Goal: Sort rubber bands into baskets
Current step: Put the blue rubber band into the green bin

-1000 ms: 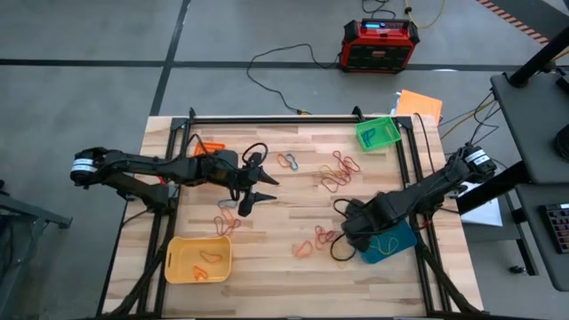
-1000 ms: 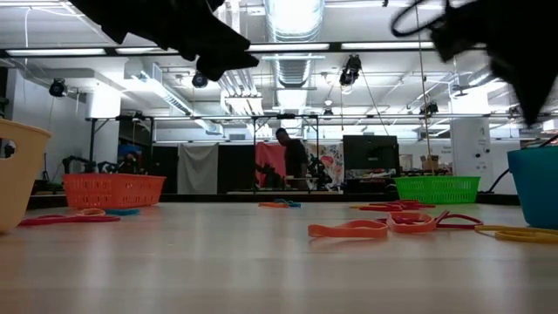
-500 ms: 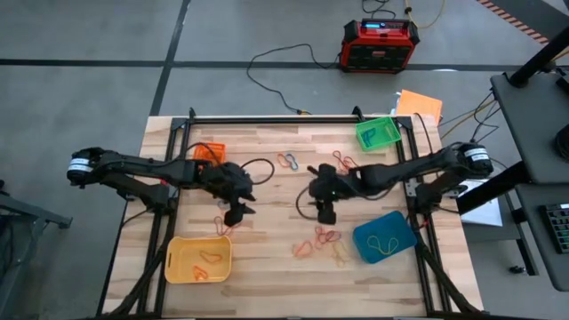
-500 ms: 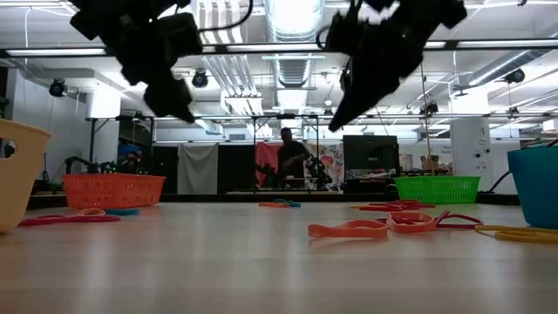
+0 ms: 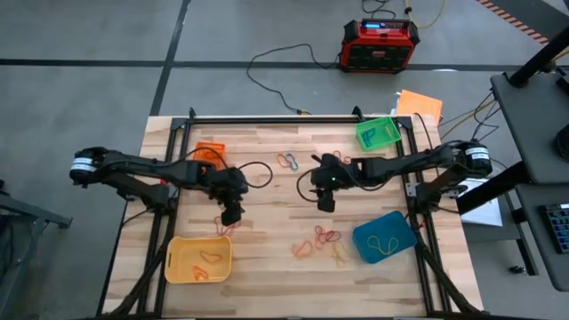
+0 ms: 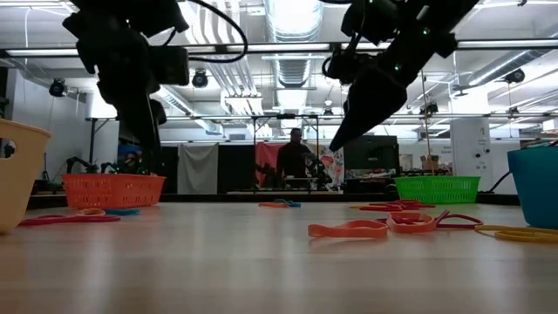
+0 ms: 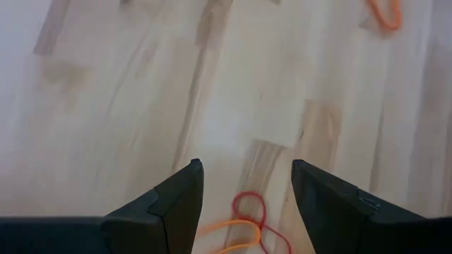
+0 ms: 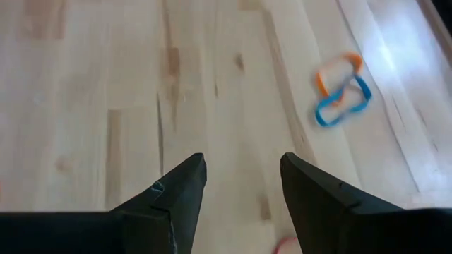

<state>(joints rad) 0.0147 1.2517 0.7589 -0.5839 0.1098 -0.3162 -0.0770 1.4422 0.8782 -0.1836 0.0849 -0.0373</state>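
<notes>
Pale wood planks with visible grain make up the tabletop (image 5: 267, 258), which stands on a grey concrete floor where a red-black box (image 5: 380, 44) trails a dark cable. Four small rectangular plastic baskets sit near the corners: an orange basket (image 5: 209, 152) at the far left, partly behind the left arm, a green basket (image 5: 379, 133) at the far right, a blue basket (image 5: 384, 236) at the near right with a yellow loop lying in it, and a wider yellow basket (image 5: 198, 259) with handle slots at the near left, holding orange loops. Thin rubber bands (image 5: 318, 238) lie scattered between them — a cluster just beside the blue basket, an orange-and-blue pair (image 8: 342, 89) toward the far middle. The left end effector (image 5: 230, 214) hangs above the planks just beyond the yellow basket; its wrist view shows the two dark fingers (image 7: 166, 208) apart and empty, with a red and an orange loop (image 7: 248, 212) on the wood between them. The right end effector (image 5: 325, 201) hovers over the middle of the tabletop, its fingers (image 8: 173, 201) likewise spread with only bare grain between. Only the low view shows the baskets' ribbed lattice walls and the room behind — ceiling ducts, strip lights and a person (image 6: 295, 160) standing at a distant bench.
</notes>
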